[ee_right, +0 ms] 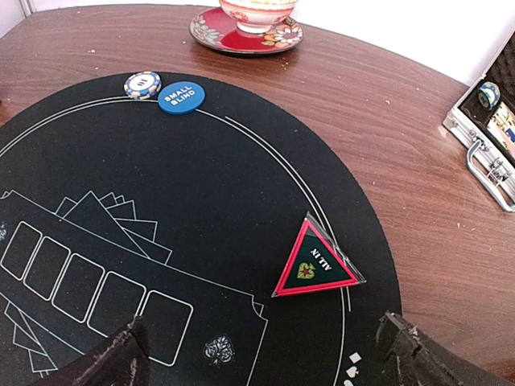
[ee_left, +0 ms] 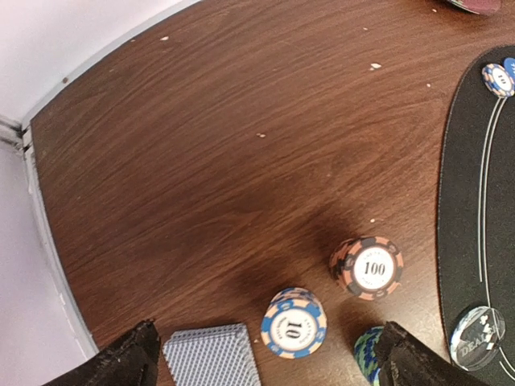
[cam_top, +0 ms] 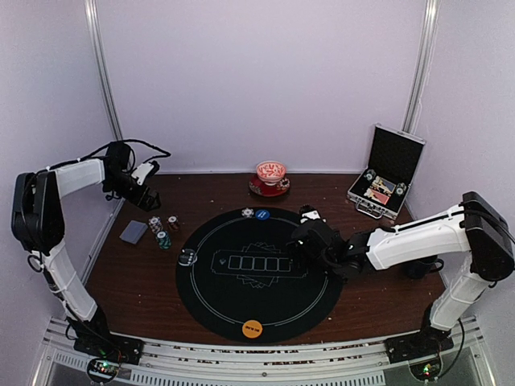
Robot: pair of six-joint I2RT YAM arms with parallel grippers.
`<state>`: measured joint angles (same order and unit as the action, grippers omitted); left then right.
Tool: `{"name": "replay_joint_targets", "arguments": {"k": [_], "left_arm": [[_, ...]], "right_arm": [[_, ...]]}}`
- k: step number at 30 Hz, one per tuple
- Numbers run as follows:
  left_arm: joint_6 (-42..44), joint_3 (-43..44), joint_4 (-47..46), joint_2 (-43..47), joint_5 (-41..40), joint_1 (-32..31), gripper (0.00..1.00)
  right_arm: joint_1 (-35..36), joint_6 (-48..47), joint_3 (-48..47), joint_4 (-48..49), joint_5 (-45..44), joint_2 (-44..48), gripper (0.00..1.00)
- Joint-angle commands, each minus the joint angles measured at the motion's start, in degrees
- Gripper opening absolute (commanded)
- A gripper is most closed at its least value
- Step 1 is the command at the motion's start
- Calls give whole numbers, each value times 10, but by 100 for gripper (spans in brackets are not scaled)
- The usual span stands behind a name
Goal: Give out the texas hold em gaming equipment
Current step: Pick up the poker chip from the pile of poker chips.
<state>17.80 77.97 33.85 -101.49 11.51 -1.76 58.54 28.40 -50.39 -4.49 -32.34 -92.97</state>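
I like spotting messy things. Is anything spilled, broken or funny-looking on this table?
Nothing looks spilled or broken. Small pale specks lie scattered on the brown table, like crumbs. A flowery cup on a red saucer sits at the far edge, which looks odd beside poker gear. The chip stacks stand upright.

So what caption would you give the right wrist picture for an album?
Open right gripper above the black mat, a red-edged triangular marker lying just ahead.

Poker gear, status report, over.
Left tool open, above chip stacks and card deck. Right tool open, over triangular all-in marker on mat. Nothing blocking.
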Motion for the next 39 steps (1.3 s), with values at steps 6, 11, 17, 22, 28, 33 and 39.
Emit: {"name": "replay_joint_targets", "arguments": {"k": [6,11,17,22,28,33,39], "left_arm": [[-17,-17,-73,-40,25,-5,90],[-23,-38,-91,-48,8,-4,89],[-23,-58,-101,-49,-19,-4,84],[-19,-74,-111,-45,-33,-3,81],[-13,-73,-105,-55,-29,-3,75],[-10,-70,-98,-57,-20,-3,70],[-2,-70,-87,-58,-11,-2,70]], "right_arm": [[5,-6,-15,-3,-6,-9,100],[7,-7,-17,-4,-8,-11,100],[10,-7,-19,-6,-11,-11,100],[10,-8,-18,-6,-11,-10,100],[14,-8,-19,-8,-14,-7,100],[14,-8,-20,-8,-16,-10,100],[15,-9,-21,-10,-19,-11,100]]}}
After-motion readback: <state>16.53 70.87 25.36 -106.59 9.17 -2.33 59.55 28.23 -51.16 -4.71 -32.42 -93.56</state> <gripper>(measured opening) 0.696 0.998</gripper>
